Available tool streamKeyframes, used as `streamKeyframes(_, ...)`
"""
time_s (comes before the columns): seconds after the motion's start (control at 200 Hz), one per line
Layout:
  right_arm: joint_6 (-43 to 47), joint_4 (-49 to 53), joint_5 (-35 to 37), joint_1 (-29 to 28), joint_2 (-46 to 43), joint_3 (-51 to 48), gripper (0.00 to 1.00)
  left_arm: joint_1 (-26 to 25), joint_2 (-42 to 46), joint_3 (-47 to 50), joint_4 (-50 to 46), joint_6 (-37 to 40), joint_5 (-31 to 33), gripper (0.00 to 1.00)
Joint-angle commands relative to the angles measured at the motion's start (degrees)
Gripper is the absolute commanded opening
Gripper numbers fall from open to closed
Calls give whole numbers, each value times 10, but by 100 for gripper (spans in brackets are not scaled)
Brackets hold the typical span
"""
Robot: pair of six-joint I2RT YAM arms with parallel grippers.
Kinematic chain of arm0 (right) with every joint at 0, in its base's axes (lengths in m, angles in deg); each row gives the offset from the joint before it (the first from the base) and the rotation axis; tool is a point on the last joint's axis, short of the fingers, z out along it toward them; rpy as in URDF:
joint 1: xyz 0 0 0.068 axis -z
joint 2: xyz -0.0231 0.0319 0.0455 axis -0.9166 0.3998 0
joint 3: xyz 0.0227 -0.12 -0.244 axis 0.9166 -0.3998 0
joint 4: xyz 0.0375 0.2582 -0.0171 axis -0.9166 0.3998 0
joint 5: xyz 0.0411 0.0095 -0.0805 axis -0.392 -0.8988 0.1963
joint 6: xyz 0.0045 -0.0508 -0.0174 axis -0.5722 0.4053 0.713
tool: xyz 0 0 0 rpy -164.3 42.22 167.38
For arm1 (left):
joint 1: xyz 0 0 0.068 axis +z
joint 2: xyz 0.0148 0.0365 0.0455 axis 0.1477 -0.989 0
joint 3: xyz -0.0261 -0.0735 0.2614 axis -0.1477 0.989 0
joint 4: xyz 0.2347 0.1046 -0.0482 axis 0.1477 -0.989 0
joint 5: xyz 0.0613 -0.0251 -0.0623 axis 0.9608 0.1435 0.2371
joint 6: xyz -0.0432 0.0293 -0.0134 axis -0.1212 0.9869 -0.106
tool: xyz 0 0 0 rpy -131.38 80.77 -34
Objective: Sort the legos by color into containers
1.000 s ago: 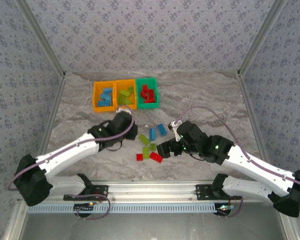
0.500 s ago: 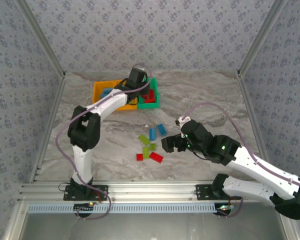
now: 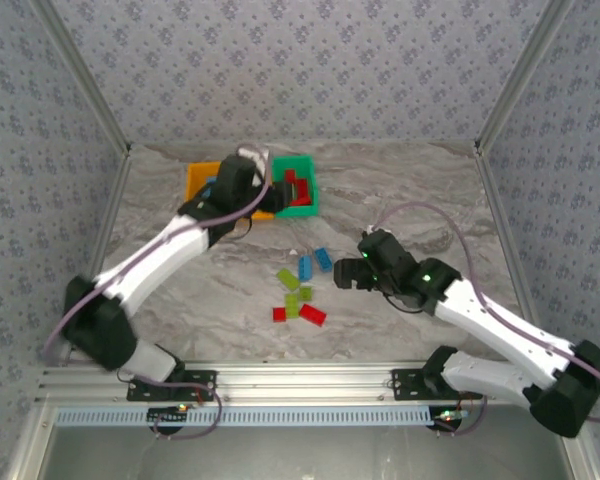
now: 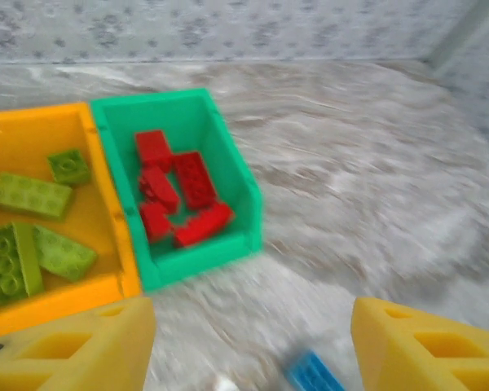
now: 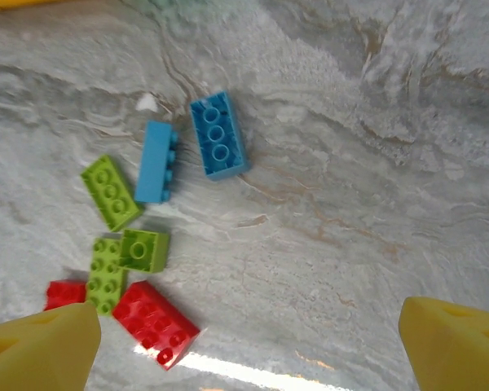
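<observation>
Your left gripper (image 4: 253,350) hangs by the bins, its blocky yellow fingers (image 4: 65,350) apart with nothing between them. The smooth, straight-walled green bin (image 4: 232,175) holds studded red bricks (image 4: 175,199). The orange bin (image 4: 106,236) joined to its left holds flat lime bricks (image 4: 28,195). Your right gripper (image 5: 248,346) is spread wide over the veined grey table (image 5: 367,204), where two oblong blue bricks (image 5: 218,134), lime pieces (image 5: 110,191) and a glossy red brick (image 5: 155,323) lie loose.

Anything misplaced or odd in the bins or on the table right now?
Nothing stands out. The green bin holds only red bricks, the orange bin beside it only lime bricks. One loose blue brick lies on its side.
</observation>
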State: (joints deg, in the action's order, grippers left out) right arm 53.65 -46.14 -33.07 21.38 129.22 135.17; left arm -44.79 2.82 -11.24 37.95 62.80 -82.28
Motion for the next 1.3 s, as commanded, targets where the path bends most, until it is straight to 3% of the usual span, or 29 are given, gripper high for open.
streamKeyframes(0.0, 34, -48, -24, 10, 80, 17, 96, -63, 115, 52, -42, 85, 9, 69)
streamKeyframes(0.14, 66, -114, -43, 28, 198, 36, 94, -117, 239, 79, -162, 208, 11, 72)
streamKeyframes(0.26, 91, -159, -49, 40, 278, 59, 87, -122, 335, 121, -226, 303, -26, 80)
streamKeyframes(0.385, 108, -173, -73, 46, 352, 91, 74, -122, 418, 178, -265, 389, -60, 94)
streamKeyframes(0.46, 114, -177, -77, 47, 382, 102, 67, -122, 460, 213, -256, 399, -62, 99)
streamKeyframes(0.63, 121, -179, -82, 52, 413, 113, 52, -121, 507, 264, -205, 410, -56, 99)
streamKeyframes(0.735, 124, -181, -95, 56, 417, 116, 32, -121, 511, 286, -175, 413, -35, 99)
streamKeyframes(0.809, 124, -161, -82, 53, 399, 128, 31, -112, 511, 298, -137, 366, 1, 99)
streamKeyframes(0.954, 133, -113, -25, 32, 322, 171, 30, -31, 502, 290, -96, 211, 55, 99)
streamKeyframes(1.029, 149, -104, -14, 9, 303, 222, 29, 36, 479, 271, -97, 210, 10, 99)
streamKeyframes(1.134, 171, -95, -27, -21, 331, 299, 29, 119, 439, 257, -73, 170, -13, 99)
streamKeyframes(1.219, 180, -102, -49, -30, 373, 362, 29, 212, 415, 233, -86, 121, -74, 99)
streamKeyframes(1.294, 188, -123, -67, -35, 415, 415, 29, 272, 414, 241, -82, 64, -64, 99)
